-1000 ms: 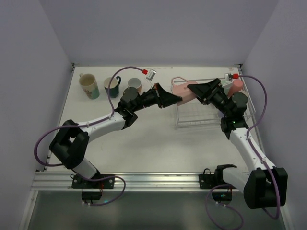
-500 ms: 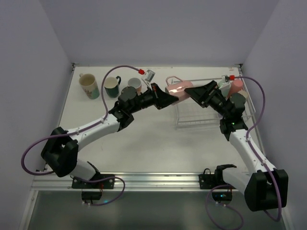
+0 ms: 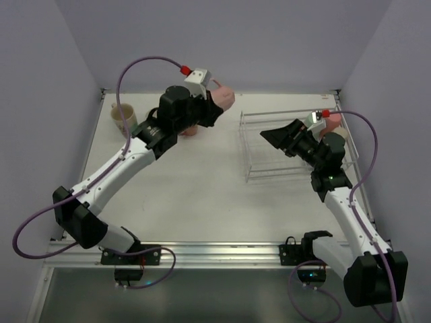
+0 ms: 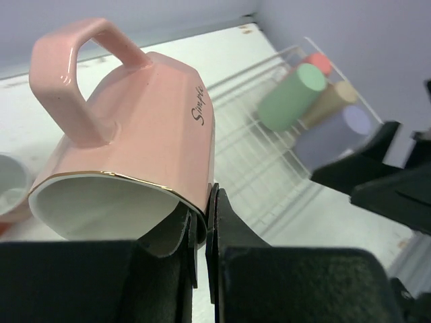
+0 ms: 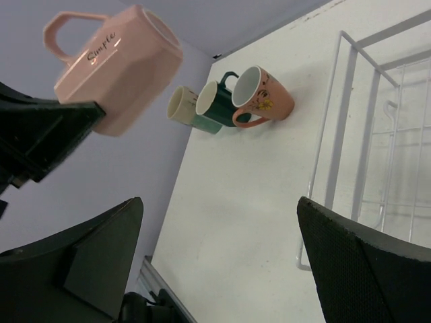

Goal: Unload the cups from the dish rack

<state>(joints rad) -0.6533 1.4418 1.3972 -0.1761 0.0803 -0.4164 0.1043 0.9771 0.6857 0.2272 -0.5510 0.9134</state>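
Observation:
My left gripper [image 4: 202, 202] is shut on the rim of a pink mug [image 4: 135, 128], one finger inside and one outside, and holds it tilted high above the table's back left [image 3: 222, 99]. The mug also shows in the right wrist view [image 5: 118, 67]. The wire dish rack [image 3: 246, 145] stands at the right. In it lie mint green [image 4: 289, 97], coral red [image 4: 316, 62], cream [image 4: 335, 99] and lavender [image 4: 337, 134] tumblers. My right gripper [image 3: 277, 138] is open and empty over the rack's left part [image 5: 350, 121].
A cream mug [image 5: 182, 104], a dark green mug [image 5: 215, 101] and a salmon mug [image 5: 262, 97] stand together at the table's back left; the cream one shows from above [image 3: 124, 118]. Purple walls close in on both sides and the back.
The left arm has taken the pink mug from the right gripper and carried it up and to the left. The right gripper stays open and has sunk a little.

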